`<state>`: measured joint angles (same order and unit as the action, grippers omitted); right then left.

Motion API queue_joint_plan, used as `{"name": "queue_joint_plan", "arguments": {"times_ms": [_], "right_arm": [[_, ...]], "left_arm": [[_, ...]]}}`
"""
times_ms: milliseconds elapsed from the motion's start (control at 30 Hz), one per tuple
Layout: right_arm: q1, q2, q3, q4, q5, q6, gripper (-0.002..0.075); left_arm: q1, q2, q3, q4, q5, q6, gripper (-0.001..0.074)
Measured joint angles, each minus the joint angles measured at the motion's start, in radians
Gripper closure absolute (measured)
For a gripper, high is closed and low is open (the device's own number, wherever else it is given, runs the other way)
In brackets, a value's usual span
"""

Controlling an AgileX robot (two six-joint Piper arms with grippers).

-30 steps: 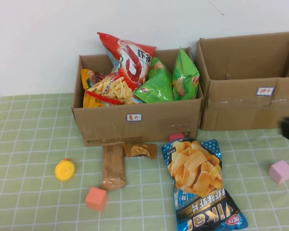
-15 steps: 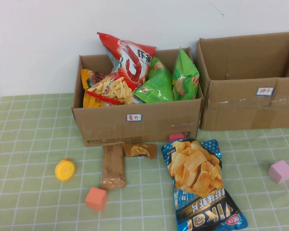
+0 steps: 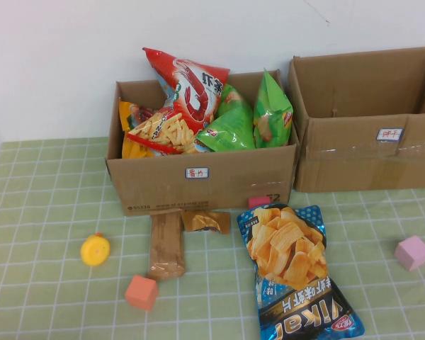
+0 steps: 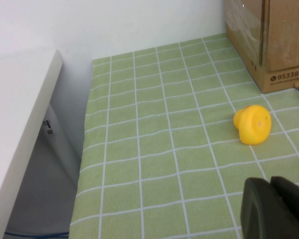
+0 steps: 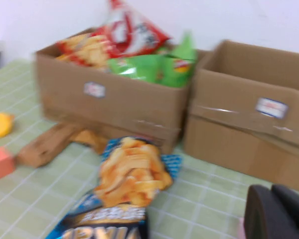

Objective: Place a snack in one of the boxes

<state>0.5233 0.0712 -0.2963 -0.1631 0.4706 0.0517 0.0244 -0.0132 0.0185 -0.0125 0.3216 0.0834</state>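
Note:
A blue chips bag [image 3: 295, 273] lies flat on the green checked cloth in front of the boxes; it also shows in the right wrist view [image 5: 124, 184]. A brown snack bar [image 3: 166, 244] and a small brown packet [image 3: 205, 222] lie by the left box [image 3: 198, 180], which is full of snack bags. The right box [image 3: 368, 152] looks empty. Neither gripper shows in the high view. My left gripper [image 4: 271, 209] is shut and empty, over the cloth near the yellow duck [image 4: 252, 124]. My right gripper [image 5: 271, 211] is shut and empty, off to the right of the chips bag.
A yellow duck [image 3: 95, 249], an orange cube [image 3: 142, 292] and a pink cube [image 3: 413, 252] lie on the cloth. A small pink block [image 3: 258, 202] sits against the left box's front. The table's left edge [image 4: 84, 164] drops off beside a white surface.
The dark tip of my right arm at the right edge of the high view one second ago has gone out of that view. The objects have not moved.

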Motion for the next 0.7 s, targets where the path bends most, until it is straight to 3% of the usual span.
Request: {"name": "queue_joint_plan", "arguments": {"times_ms": [233,400,567,700], "right_arm": [[-0.304,-0.083,0.105,0.072,0.007,-0.036,0.0728],[-0.464,-0.086,0.191,0.078,-0.051,-0.04,0.0728],[-0.504,-0.086,0.305,0.078,-0.173,-0.02,0.0728],[-0.505,-0.086,0.32,0.078,-0.137,0.0,0.0728]], "left_arm": [[0.0,0.0,0.0,0.0,0.0,0.0,0.0737],[0.0,0.0,0.0,0.0,0.0,-0.003,0.0737],[0.0,0.0,0.0,0.0,0.0,-0.003,0.0737],[0.0,0.0,0.0,0.0,0.0,-0.003,0.0737]]}}
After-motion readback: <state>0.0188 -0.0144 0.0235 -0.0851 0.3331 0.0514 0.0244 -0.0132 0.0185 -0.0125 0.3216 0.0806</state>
